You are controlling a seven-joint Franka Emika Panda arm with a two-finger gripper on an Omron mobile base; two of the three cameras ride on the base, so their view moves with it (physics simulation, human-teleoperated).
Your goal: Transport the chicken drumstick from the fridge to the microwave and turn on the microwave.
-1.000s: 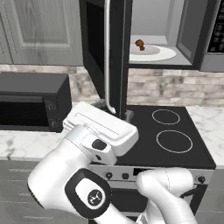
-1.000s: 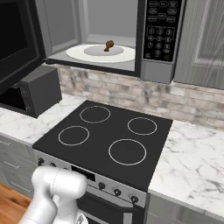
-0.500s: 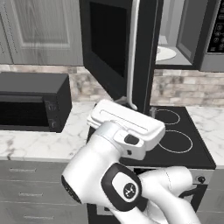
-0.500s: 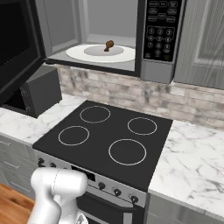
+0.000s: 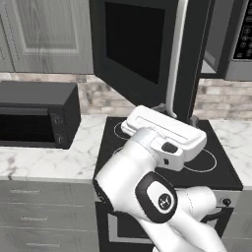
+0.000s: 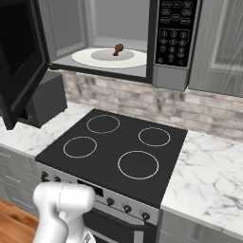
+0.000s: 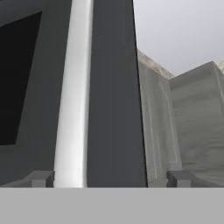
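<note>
The chicken drumstick [image 6: 117, 49] lies on the white turntable [image 6: 108, 58] inside the microwave [image 6: 118, 40], whose black-windowed door [image 5: 147, 54] stands swung open above the black stovetop [image 6: 118, 151]. The end effector [image 7: 111, 178] is released, its fingertips [image 7: 40, 178] spread wide, one on each side of the door's free edge and close beside the long pale handle [image 7: 74, 94]. A smaller black oven [image 5: 37, 114] sits on the marble tabletop [image 5: 44, 157] left of the stovetop.
</note>
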